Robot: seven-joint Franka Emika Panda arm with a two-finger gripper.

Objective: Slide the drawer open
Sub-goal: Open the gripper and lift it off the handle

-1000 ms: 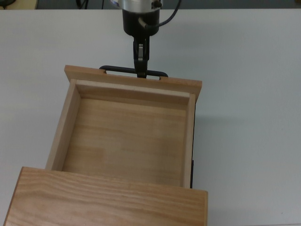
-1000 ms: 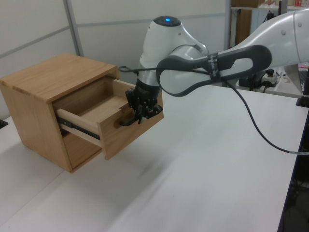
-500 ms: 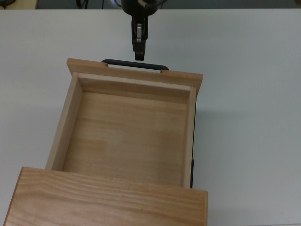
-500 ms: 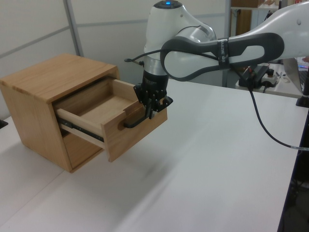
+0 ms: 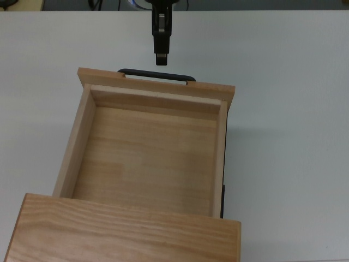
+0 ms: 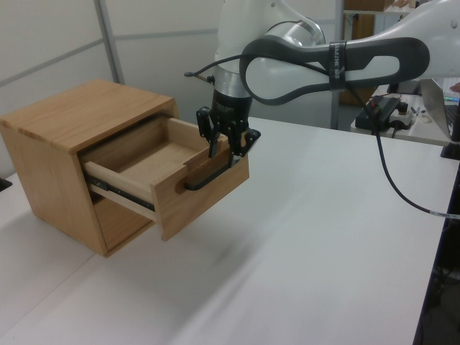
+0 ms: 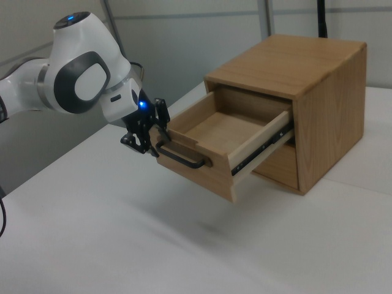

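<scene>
From where I stand the job looks done: the drawer [image 5: 147, 155] is pulled well out of the wooden cabinet [image 6: 65, 122], its bare inside showing nearly to the back wall in the top view and its metal runner exposed along the side in the right view. Its black bar handle [image 5: 156, 75] is free, with nothing gripping it. The pincer [image 5: 161, 57] hangs just beyond the handle, clear of it in the top view, its fingers [image 6: 213, 141] apart and holding nothing, as the left view shows best. All I can see left to do, I think, is for the arm [image 6: 323, 61] to draw off. The cabinet sits on a plain white worktop [image 5: 283, 109], matt and bare around it, with the drawer front jutting over it. Behind are pale wall panels with grey uprights; in the left view, at the left view's right, a dark cable [image 6: 399, 180] trails from the arm, and some clutter shows on another table further back.
</scene>
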